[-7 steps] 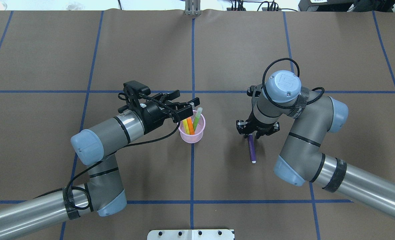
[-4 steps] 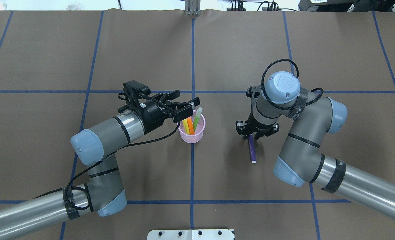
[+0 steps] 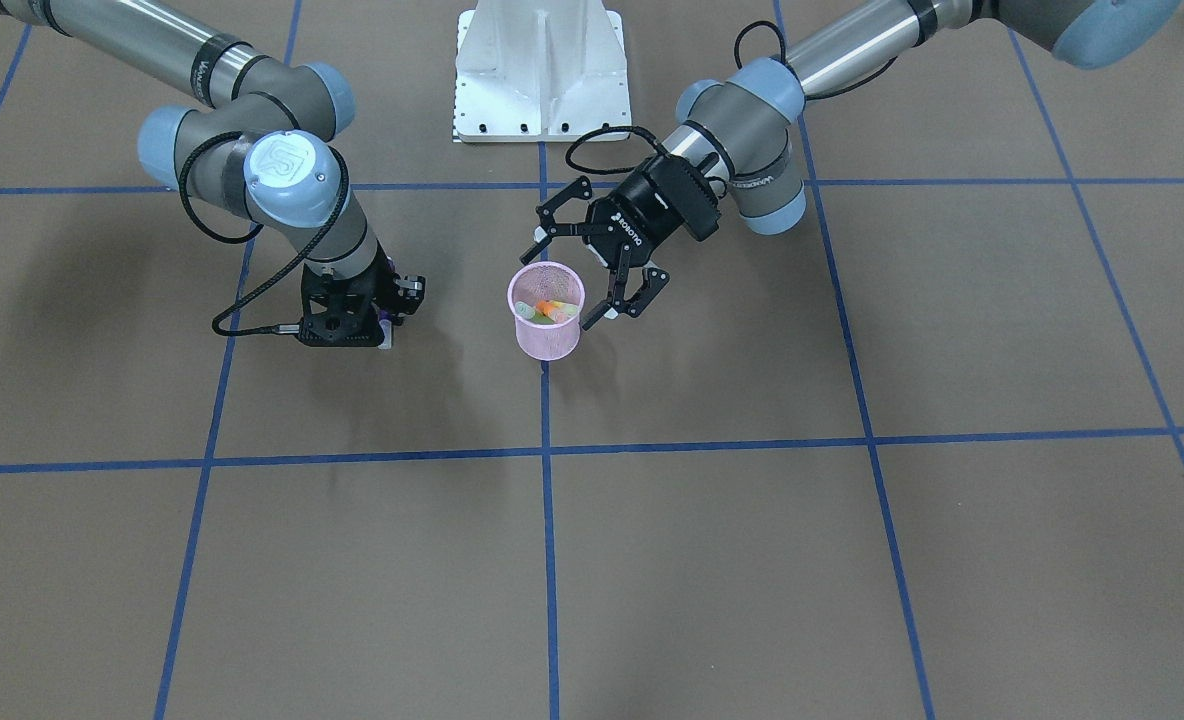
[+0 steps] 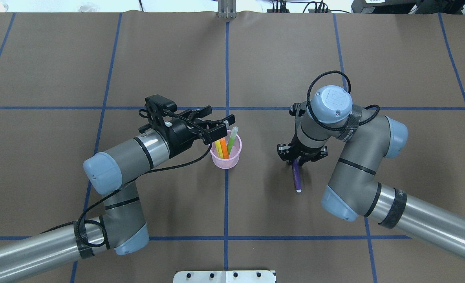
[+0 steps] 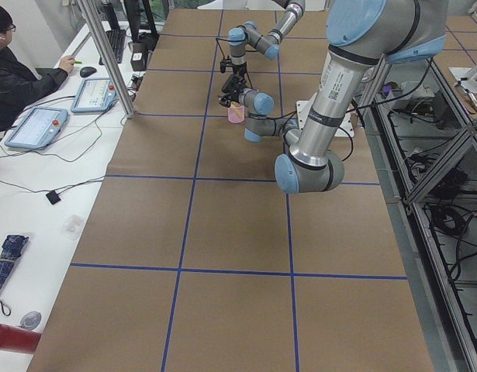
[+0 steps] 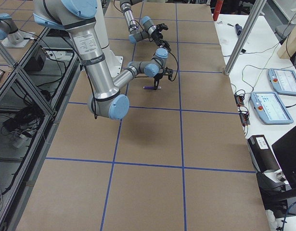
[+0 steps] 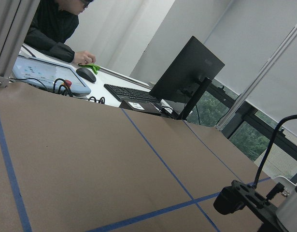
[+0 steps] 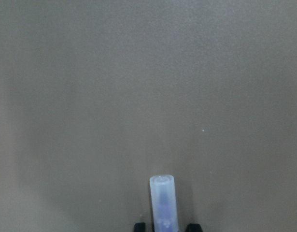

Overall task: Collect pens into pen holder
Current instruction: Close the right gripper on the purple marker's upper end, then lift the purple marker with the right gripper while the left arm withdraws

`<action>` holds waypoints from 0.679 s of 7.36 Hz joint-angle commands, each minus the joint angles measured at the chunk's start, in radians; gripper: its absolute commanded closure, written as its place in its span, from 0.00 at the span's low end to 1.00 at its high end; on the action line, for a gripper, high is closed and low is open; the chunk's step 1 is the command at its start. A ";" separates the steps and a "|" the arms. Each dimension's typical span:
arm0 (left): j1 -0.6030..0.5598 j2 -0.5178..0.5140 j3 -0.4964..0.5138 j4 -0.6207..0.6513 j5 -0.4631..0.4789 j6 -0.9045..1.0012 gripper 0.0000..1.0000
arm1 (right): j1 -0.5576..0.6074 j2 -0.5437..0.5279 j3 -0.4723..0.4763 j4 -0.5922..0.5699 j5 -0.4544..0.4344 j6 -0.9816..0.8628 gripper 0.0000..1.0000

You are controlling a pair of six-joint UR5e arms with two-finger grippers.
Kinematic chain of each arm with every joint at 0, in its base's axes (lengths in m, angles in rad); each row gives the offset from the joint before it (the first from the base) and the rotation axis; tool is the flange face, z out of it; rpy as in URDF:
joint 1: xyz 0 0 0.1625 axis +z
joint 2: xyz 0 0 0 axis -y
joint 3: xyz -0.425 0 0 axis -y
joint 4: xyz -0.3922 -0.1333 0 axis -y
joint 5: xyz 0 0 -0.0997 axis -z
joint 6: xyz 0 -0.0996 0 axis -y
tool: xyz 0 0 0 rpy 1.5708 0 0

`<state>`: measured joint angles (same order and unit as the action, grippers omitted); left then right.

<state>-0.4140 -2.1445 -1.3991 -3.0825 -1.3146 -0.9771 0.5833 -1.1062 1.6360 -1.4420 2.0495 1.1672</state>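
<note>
The pink mesh pen holder (image 4: 226, 157) (image 3: 546, 338) stands upright near the table's middle, with an orange pen (image 4: 224, 147), a green pen (image 4: 231, 141) and a yellowish one standing in it. My left gripper (image 4: 222, 113) (image 3: 564, 280) hovers open just above and beside its rim, holding nothing. The purple pen (image 4: 296, 179) (image 6: 150, 87) lies flat on the table to the right. My right gripper (image 4: 295, 159) points down over its far end. In the right wrist view the pen's pale cap (image 8: 162, 200) sits between the fingertips (image 8: 139, 226) with a small gap on each side.
A white base plate (image 4: 224, 276) (image 3: 540, 70) sits at the robot's edge. Blue tape lines cross the brown table cover. A person (image 5: 21, 74) sits at a side desk with tablets, beyond the table's far edge.
The right arm has barely moved over the purple pen, which lies where it was. The left arm and the pen holder have not moved.
</note>
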 commanded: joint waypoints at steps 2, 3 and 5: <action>0.000 0.000 -0.004 -0.001 0.000 0.005 0.07 | -0.002 0.000 0.011 0.003 0.000 -0.038 1.00; -0.003 0.000 -0.009 0.001 -0.002 0.008 0.13 | 0.015 0.012 0.024 0.030 -0.005 -0.041 1.00; -0.035 0.005 -0.011 0.027 -0.009 0.009 0.01 | 0.132 0.020 0.088 0.146 0.007 -0.041 1.00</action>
<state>-0.4293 -2.1427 -1.4086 -3.0718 -1.3203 -0.9690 0.6451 -1.0927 1.6903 -1.3735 2.0483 1.1273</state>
